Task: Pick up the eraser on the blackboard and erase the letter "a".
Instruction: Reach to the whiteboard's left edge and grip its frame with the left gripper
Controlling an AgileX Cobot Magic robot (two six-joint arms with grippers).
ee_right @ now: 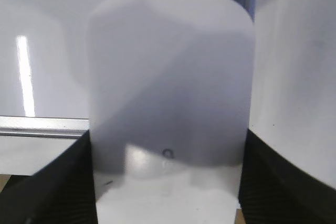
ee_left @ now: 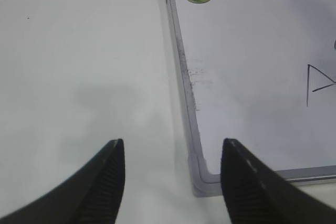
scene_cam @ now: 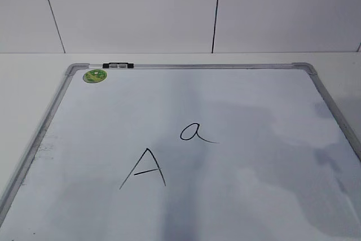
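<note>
- Eraser (ee_right: 170, 82) fills the right wrist view, white top facing the camera, small grey mark near its lower edge; it sits between my right fingers (ee_right: 47, 187), which press its two long sides, so my right gripper (ee_right: 168, 182) is clamped on it.
- Can't tell whether the eraser touches the board or hangs above it; neither eraser nor right gripper shows in the exterior view.
- Board (scene_cam: 45, 114) lies flat on the table (ee_left: 79, 66), grey frame, black-and-silver clip (scene_cam: 118, 65) on the far edge.
- Letter "a" (scene_cam: 194, 132) sits mid-board, thin black stroke, tail running right, unsmudged.
- Capital "A" (scene_cam: 145, 169) just below-left of it, apart from it.
- Green magnet (scene_cam: 95, 75) in the far-left corner, just under the clip, well apart from both letters.
- Left gripper (ee_left: 173, 182) spread wide, nothing between the fingers (ee_left: 107, 182); it hangs over the table at the board's near-left corner.
</note>
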